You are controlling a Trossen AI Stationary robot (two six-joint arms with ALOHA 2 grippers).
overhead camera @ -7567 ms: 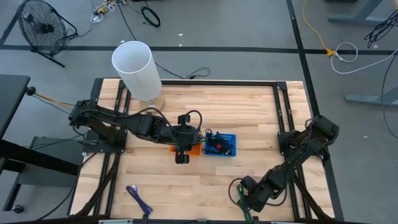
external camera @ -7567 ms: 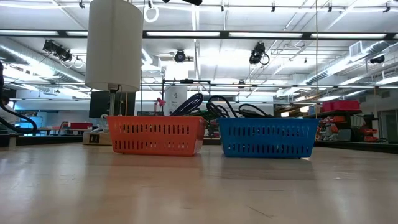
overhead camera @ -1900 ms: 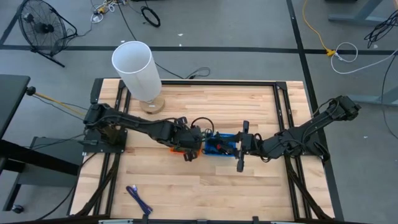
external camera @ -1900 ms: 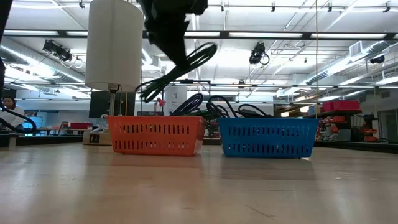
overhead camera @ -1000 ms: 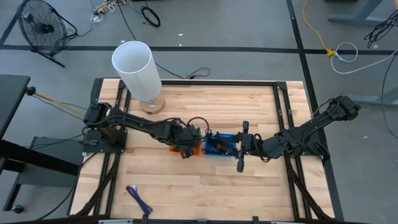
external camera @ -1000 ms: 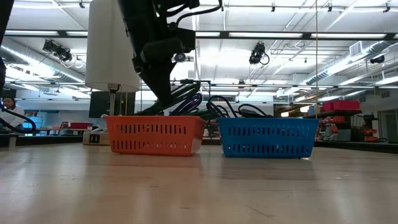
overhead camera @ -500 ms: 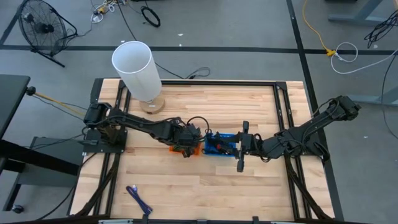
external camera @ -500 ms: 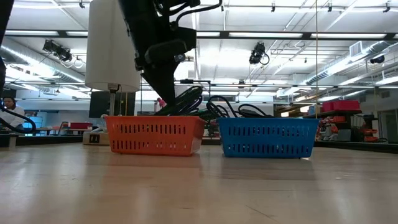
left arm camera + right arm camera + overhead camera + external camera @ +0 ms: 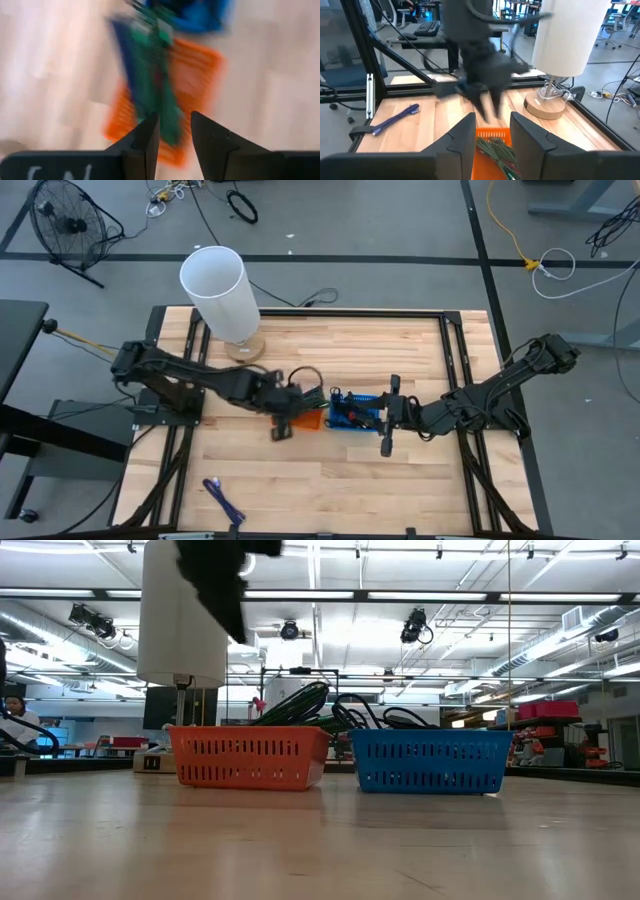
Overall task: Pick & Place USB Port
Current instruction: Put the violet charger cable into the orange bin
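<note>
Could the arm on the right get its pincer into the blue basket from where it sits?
Probably yes: the right pincer hangs just beside the blue basket, whose top is open, and the left pincer is off past the orange basket.

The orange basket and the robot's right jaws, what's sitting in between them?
The blue basket, full of dark cables, lies between the orange basket and the right gripper. The high view shows it best.

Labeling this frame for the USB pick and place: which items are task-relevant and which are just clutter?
Job:
orange basket holding the cable
blue basket with more cables
left gripper, beside the orange basket
right gripper, waiting by the blue basket

Lying about:
white lamp
blue strap near the table edge
</note>
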